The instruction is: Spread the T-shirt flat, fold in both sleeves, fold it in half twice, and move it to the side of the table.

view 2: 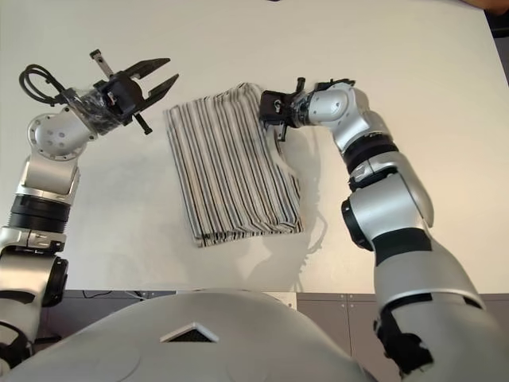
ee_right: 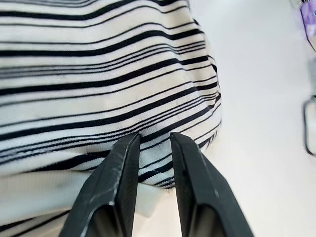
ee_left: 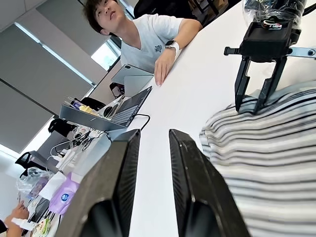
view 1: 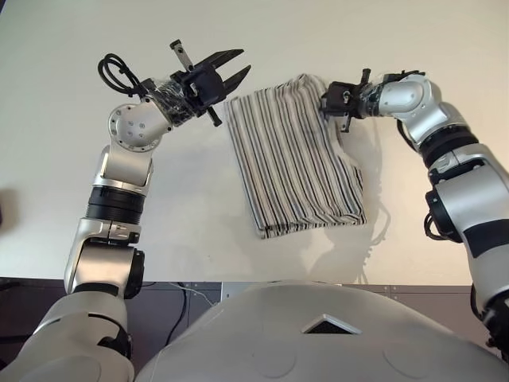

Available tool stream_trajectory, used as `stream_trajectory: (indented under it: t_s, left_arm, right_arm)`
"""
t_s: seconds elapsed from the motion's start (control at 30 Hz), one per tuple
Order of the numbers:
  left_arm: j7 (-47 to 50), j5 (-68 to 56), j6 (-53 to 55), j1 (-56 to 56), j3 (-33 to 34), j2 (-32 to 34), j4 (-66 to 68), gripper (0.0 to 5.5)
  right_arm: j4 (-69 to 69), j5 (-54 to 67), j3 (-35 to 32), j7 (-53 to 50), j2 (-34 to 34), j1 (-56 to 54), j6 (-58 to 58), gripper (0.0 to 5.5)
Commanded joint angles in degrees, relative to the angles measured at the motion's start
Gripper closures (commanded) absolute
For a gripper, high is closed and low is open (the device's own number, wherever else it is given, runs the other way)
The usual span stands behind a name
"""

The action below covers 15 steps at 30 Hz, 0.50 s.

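The striped T-shirt (view 1: pixel 294 159) lies folded into a narrow rectangle in the middle of the white table (view 1: pixel 79 48). My left gripper (view 1: pixel 243 62) hovers open just beyond the shirt's far left corner, with nothing between its fingers (ee_left: pixel 118 168). My right gripper (view 1: pixel 343 126) points down at the shirt's far right corner. Its fingers (ee_right: pixel 123 163) stand slightly apart, tips on the cloth's hem (ee_right: pixel 148 168). From the left wrist view, that right gripper (ee_left: pixel 249 109) stands upright on the shirt's edge (ee_left: pixel 266 163).
Bare table surrounds the shirt on both sides and towards the front edge (view 1: pixel 238 280). A laptop (ee_left: pixel 123 111) and small clutter (ee_left: pixel 79 143) sit on the table far off beyond my left gripper.
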Motion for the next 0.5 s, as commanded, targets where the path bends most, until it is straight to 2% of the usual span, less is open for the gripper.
stream_trajectory:
  t_s: [0.03,0.17,0.27,0.37,0.5]
  left_arm:
    - [0.2,2.8,1.5,2.2,0.9,2.1,-2.3,4.44]
    - [-1.4,4.4,2.0,7.0,-1.7,1.8,-8.8,4.44]
    - [-2.9,5.9,1.1,12.1,-5.1,1.9,-11.9,4.44]
    - [-6.7,4.2,3.2,17.2,-7.2,3.5,-16.5,4.44]
    - [-9.2,5.7,6.0,23.9,-9.8,5.1,-18.4,4.44]
  right_arm:
    - [2.9,-2.9,-0.5,0.4,-4.0,0.2,0.4,4.39]
    - [-0.8,5.0,-7.9,6.6,-1.7,0.8,-4.1,4.39]
    - [-5.9,9.5,-12.8,7.1,-1.6,0.4,-7.0,4.39]
    - [-19.3,17.0,-17.0,14.4,-4.7,5.4,-5.9,4.39]
    - [-43.9,26.3,-16.8,26.8,-11.8,20.7,3.4,4.39]
